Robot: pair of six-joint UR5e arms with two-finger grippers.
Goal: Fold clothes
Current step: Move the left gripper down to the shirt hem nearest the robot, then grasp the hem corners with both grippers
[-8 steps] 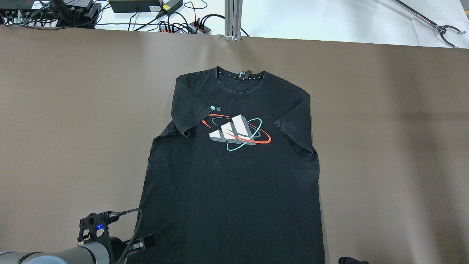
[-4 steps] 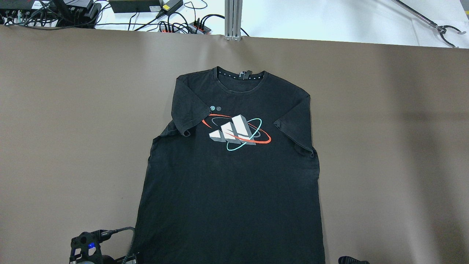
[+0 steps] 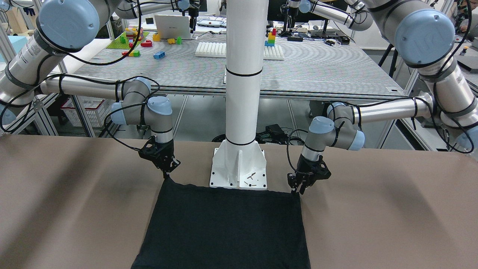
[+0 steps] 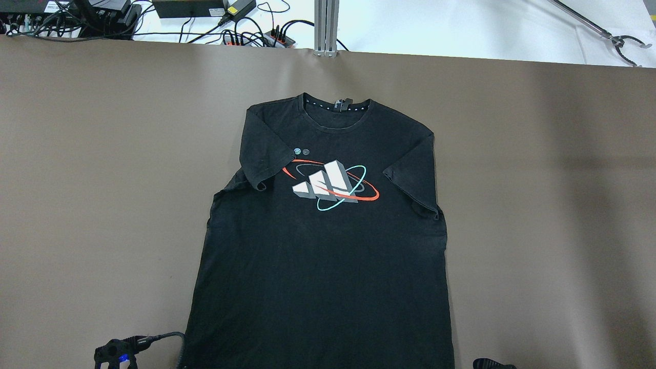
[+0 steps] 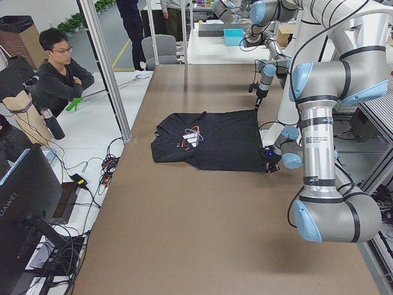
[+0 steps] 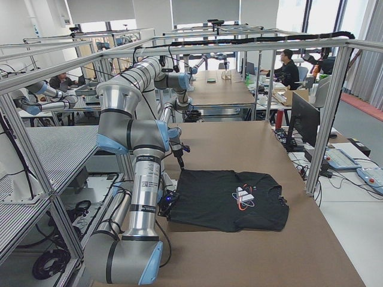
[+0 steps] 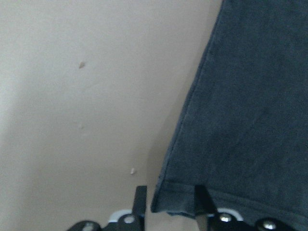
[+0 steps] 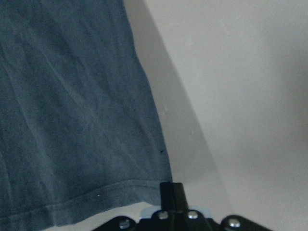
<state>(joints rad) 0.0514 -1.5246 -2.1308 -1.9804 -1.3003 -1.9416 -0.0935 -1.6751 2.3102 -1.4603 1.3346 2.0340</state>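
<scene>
Nearest the robot, the white metal base plate (image 3: 239, 170) of its pillar stands on the brown matte table (image 4: 102, 154). The hem of the black matte short-sleeved T-shirt (image 4: 328, 266) lies just beyond the plate and is wider than it on both sides. The left gripper (image 7: 171, 201) is down at the hem corner on the robot's left. Its two black fingers (image 7: 140, 198) are parted with the corner of cloth between them, one over bare table, the other over fabric. The right gripper (image 8: 172, 191) is at the opposite hem corner, its tips closed together into one dark block on the very corner, which rises to a small peak at the gripper in the front-facing view. Beyond them the shirt lies flat, print up, with a white, red and turquoise logo (image 4: 330, 185) on the chest. Both sleeves are folded in over the body and the ribbed collar (image 4: 336, 110) is farthest out. Past the table's far edge stand a grey aluminium post (image 4: 326, 25) and a tangle of black cables (image 4: 246, 28).
</scene>
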